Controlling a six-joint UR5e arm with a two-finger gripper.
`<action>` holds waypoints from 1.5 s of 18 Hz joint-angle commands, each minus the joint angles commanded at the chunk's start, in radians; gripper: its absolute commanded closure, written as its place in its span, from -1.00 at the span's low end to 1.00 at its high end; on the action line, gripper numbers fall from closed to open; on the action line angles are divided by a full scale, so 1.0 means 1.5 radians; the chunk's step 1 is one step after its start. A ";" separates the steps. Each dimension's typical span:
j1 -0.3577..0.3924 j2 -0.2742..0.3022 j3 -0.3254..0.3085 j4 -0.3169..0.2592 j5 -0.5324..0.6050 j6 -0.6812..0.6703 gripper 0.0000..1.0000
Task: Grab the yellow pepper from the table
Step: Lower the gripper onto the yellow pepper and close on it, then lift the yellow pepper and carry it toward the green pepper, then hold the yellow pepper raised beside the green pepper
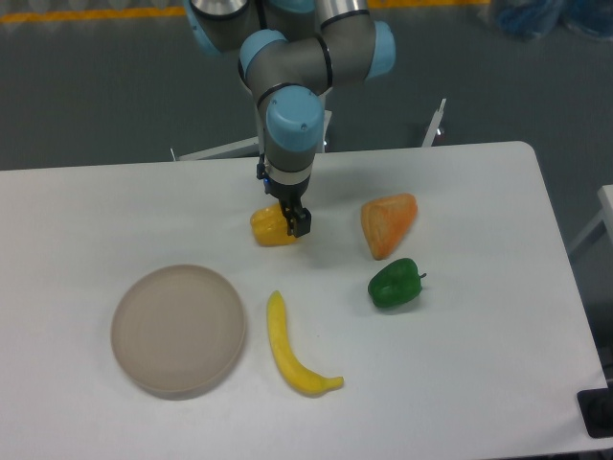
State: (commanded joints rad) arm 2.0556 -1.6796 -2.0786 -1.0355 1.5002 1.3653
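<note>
The yellow pepper [269,226] lies on the white table [479,383], a bit above the middle of the frame; the arm [292,115] reaches down from the top and its gripper [294,221] sits right over the pepper's right end, hiding that part. The dark fingers are low and look like they touch the pepper, but they are small, so how wide they stand and whether they have hold of it cannot be told.

To the right of the pepper, well apart, lies an orange wedge [387,224]; just below that wedge is a green pepper [395,284]; a banana [292,347] lies below the yellow pepper, near the bottom middle; a round plate [178,329] sits at the lower left. None of these touch the yellow pepper, and nothing lies between it and the gripper.

Count: one yellow pepper; one green pepper; one orange wedge; one banana; one plate; one arm with one gripper.
</note>
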 joint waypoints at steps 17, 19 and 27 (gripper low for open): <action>0.123 -0.049 0.257 -0.101 0.011 0.012 0.29; 0.139 -0.086 0.332 -0.158 0.011 0.012 0.28; 0.184 -0.180 0.447 -0.210 0.071 0.109 0.31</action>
State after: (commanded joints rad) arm 2.3316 -1.9495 -1.4083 -1.3499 1.6072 1.5292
